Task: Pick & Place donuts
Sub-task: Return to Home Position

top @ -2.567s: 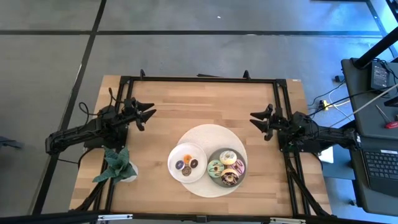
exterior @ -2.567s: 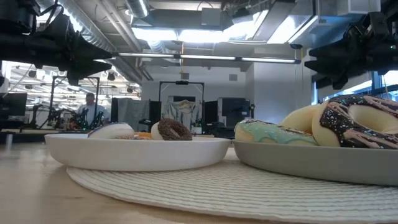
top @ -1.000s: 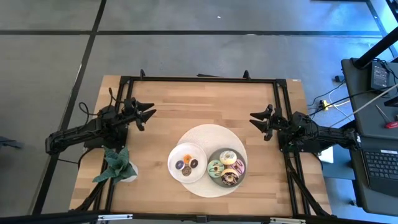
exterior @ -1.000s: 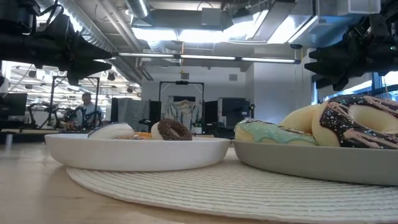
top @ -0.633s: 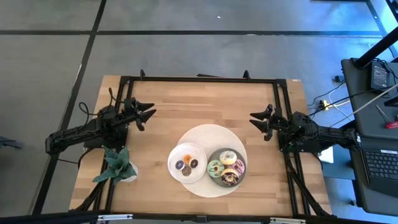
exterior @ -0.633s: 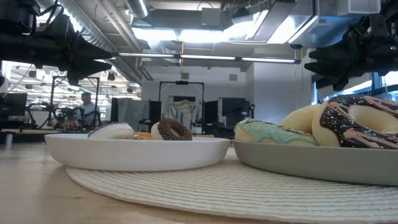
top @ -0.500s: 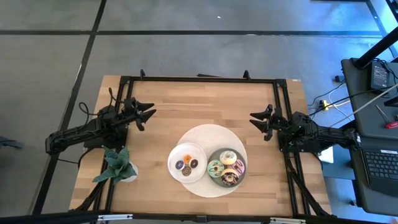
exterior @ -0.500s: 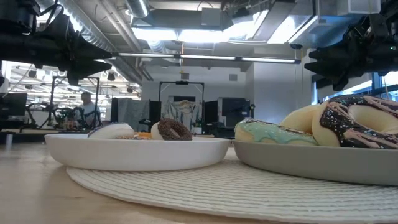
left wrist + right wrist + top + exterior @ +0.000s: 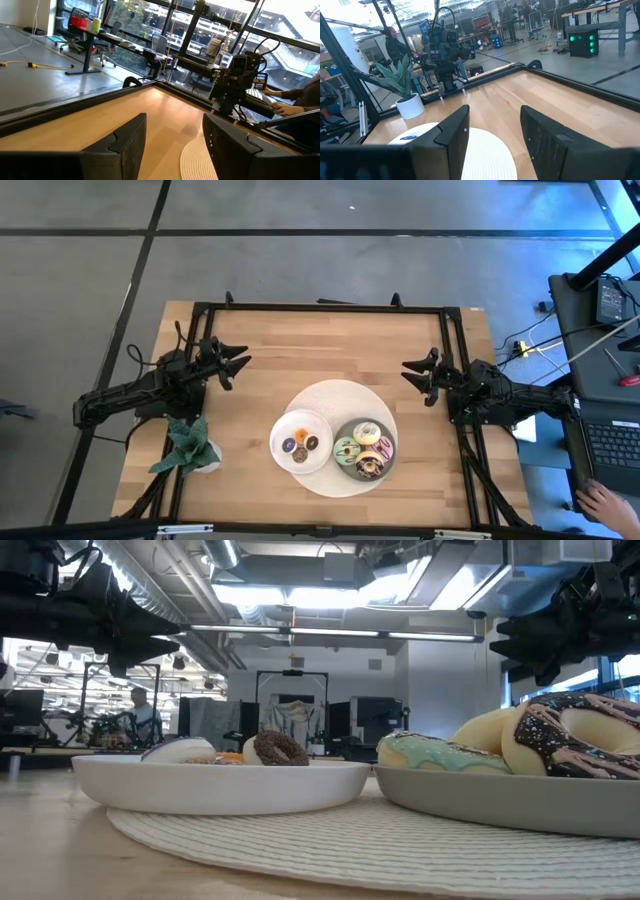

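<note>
I found the left end effector at mid-left and the right end effector at mid-right, both part open and empty. Large donuts lay on the grey plate, minis on the white plate, lower centre.

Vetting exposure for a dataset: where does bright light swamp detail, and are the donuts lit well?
Low view: ceiling lights burn white, left arm and right arm are dark silhouettes, yet the chocolate donut is well lit. Left wrist view: windows glare beyond the dark left claw. High view: even light across the table.
</note>
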